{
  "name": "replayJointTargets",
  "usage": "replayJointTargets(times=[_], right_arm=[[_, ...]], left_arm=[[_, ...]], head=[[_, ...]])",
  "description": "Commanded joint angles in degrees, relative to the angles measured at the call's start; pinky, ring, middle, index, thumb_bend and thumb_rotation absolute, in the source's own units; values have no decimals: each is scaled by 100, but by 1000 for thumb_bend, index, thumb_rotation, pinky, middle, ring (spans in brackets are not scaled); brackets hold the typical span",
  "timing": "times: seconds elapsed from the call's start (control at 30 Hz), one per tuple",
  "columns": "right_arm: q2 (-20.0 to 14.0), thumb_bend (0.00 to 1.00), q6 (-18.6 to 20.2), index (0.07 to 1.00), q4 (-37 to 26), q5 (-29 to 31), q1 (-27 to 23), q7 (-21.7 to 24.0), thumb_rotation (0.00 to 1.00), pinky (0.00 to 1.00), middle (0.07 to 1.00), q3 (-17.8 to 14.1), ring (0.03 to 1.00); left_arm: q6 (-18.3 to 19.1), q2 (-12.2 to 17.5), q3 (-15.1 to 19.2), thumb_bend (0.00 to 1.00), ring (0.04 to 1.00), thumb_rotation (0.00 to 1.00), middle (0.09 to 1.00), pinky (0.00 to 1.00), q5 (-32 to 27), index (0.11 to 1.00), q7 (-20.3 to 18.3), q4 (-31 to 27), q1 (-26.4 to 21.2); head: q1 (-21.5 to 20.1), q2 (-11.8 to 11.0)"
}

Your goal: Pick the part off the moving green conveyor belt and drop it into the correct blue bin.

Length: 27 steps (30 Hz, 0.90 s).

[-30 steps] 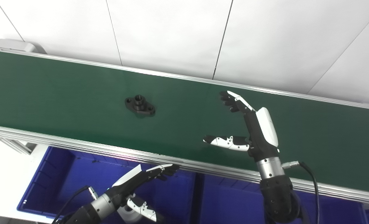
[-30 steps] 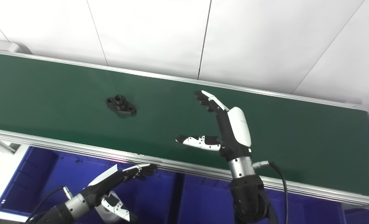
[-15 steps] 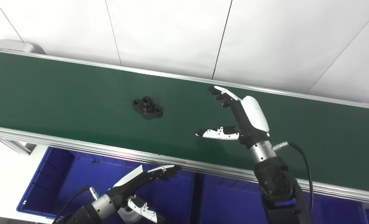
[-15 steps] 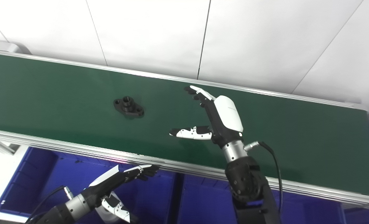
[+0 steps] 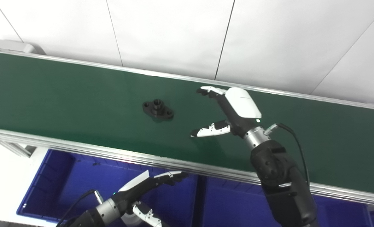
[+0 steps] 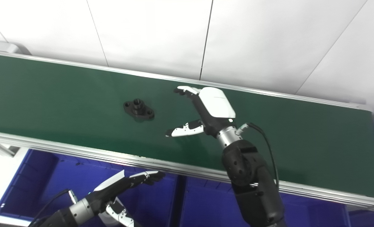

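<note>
A black flanged part with a short raised hub lies flat on the green conveyor belt, left of centre. My right hand hovers over the belt to the right of the part, open, fingers and thumb spread toward it, a clear gap from it. My left hand is open and empty, low over the left blue bin, below the belt's near rail. The part also shows in the right eye view, as does the right hand.
An aluminium rail edges the belt's near side. A second blue bin sits to the right of the first, under the belt edge. A white object lies in the left bin under my left hand. A white wall stands behind.
The part has ridden the belt to the right. My right hand has moved left and forward and tipped palm-down toward it, narrowing the gap. The left hand has barely moved.
</note>
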Motion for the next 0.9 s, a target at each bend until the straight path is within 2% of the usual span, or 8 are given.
replayJointTargets(times=[0.0, 0.3, 0.53, 0.73, 0.87], right_arm=[[56, 865, 182, 806, -3, -135, -314, 14, 441, 717, 789, 50, 770], [54, 868, 325, 805, 514, -518, -794, 276, 455, 745, 795, 387, 781], [139, 870, 290, 793, 1024, -703, -1102, 156, 452, 717, 781, 592, 762], [202, 860, 352, 798, 1432, -721, -1368, 226, 445, 706, 788, 673, 762], [217, 864, 347, 799, 1625, -784, -1530, 250, 452, 691, 784, 776, 753]], left_arm=[[-79, 7, 11, 950, 890, 315, 914, 852, 11, 894, 34, -191, 23], [48, -84, -11, 953, 884, 311, 909, 843, 110, 898, 51, -278, 48], [25, -180, 9, 961, 872, 354, 901, 824, 247, 903, 98, -220, -3], [-69, -245, 6, 959, 872, 357, 900, 826, 216, 904, 107, -64, -94], [-4, -269, 1, 965, 872, 347, 905, 825, 171, 905, 75, -26, -145]], head=[[5, -7], [46, 23], [83, 38], [146, 45], [170, 45]])
